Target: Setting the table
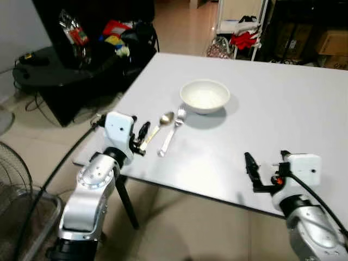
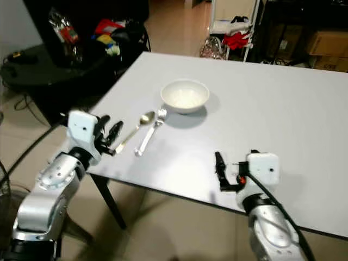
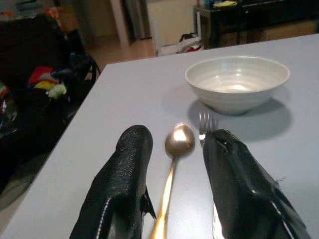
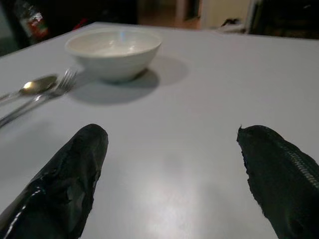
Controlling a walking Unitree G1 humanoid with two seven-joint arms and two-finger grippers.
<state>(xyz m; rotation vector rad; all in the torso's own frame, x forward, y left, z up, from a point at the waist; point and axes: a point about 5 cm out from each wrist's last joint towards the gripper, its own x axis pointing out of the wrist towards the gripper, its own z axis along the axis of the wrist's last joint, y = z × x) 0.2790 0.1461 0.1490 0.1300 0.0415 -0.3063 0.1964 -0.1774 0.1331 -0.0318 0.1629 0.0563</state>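
Note:
A white bowl stands on the grey table, left of its middle. A gold-handled spoon and a silver fork lie side by side in front of the bowl, heads toward it. My left gripper hovers at the table's near left corner, open, its two fingers well above the table. At the near table edge to the right, my right gripper is open wide with nothing between its fingers; the bowl is ahead of it.
A black low table with cluttered bags and packets stands at the back left. A fan grille is on the floor at the left. A rack with red cloth and cardboard boxes stand beyond the table.

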